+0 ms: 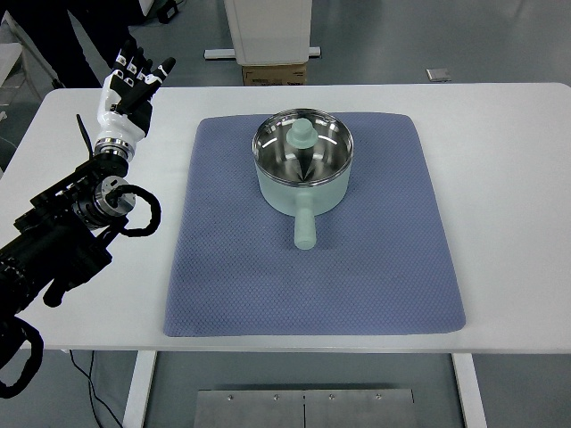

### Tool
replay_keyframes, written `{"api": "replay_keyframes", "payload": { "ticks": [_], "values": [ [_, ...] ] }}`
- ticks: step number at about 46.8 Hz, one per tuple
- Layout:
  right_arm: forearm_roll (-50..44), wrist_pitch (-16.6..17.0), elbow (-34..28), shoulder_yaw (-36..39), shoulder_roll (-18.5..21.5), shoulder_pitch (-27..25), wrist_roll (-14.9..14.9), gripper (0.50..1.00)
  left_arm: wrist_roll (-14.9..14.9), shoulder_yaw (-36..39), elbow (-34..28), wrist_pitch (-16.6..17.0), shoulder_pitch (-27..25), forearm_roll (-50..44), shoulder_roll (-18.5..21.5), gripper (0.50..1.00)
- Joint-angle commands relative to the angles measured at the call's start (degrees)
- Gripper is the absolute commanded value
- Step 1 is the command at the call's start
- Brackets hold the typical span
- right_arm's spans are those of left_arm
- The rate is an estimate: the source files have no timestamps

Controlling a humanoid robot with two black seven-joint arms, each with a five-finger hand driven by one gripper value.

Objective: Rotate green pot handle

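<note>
Pot handle faces me, left hand raised and empty.

Nearest me on the blue mat (268, 294) is the handle (304, 230), pointing straight at the table's near edge; behind it sits the green pot (303, 174) with its lid knob (302, 135) showing inside the steel. My left hand (132, 80) hangs well apart at the far left, fingers spread, holding nothing. I'd bring it low across the mat, meet the handle side-on near its tip, and push gently so the pot turns without sliding.
</note>
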Motion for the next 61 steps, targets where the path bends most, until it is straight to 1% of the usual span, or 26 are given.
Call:
{"api": "replay_keyframes", "payload": {
  "ticks": [1,13,20,24,30,32,34,38,40,42,47,51,56,61],
  "values": [
    [0.0,0.0,0.0,0.0,0.0,0.0,0.0,1.000,0.0,0.0,0.0,0.0,0.0,0.0,-0.1,1.000],
    [0.0,0.0,0.0,0.0,0.0,0.0,0.0,1.000,-0.1,0.1,0.0,0.7,0.4,0.3,-0.1,1.000],
    [0.0,0.0,0.0,0.0,0.0,0.0,0.0,1.000,-0.1,0.2,0.1,1.9,0.0,0.8,0.3,1.000],
    [0.0,0.0,0.0,0.0,0.0,-0.1,0.0,1.000,-0.1,0.3,0.1,1.6,-0.5,1.1,0.6,1.000],
    [0.0,0.0,0.0,0.0,0.0,0.0,0.0,1.000,0.1,0.5,0.1,1.4,-2.3,6.1,2.7,1.000],
    [0.0,0.0,0.0,0.0,0.0,-0.1,0.0,1.000,0.8,0.5,0.0,1.4,-2.9,9.3,3.7,1.000],
    [0.0,0.0,0.0,0.0,0.0,0.0,0.0,1.000,2.4,0.4,0.0,1.3,-3.4,12.0,4.7,1.000],
    [0.0,0.0,0.0,0.0,0.0,0.0,0.0,1.000,7.3,0.5,-0.1,1.0,-4.0,15.5,6.9,1.000],
    [0.0,0.0,0.0,0.0,0.0,0.0,0.0,1.000,8.5,0.5,-0.4,0.9,-4.0,16.2,7.7,1.000],
    [0.0,0.0,0.0,0.0,0.0,0.0,0.0,1.000,8.7,0.5,-1.1,0.6,-4.0,16.8,8.4,1.000],
    [0.0,0.0,0.0,0.0,0.0,0.0,0.0,1.000,8.7,0.6,-4.4,-0.4,-4.0,20.0,10.9,1.000],
    [0.0,0.0,0.0,0.0,0.0,0.0,0.0,1.000,8.6,0.6,-9.4,-0.6,-4.0,24.4,13.6,1.000],
    [0.0,0.0,0.0,0.0,0.0,-0.1,0.0,1.000,8.5,0.6,-15.2,-0.6,-4.3,32.5,17.0,1.000],
    [0.0,0.0,0.0,0.0,0.0,0.0,0.0,1.000,8.5,0.6,-19.4,-0.7,-5.4,41.3,19.4,1.000]
  ]
}}
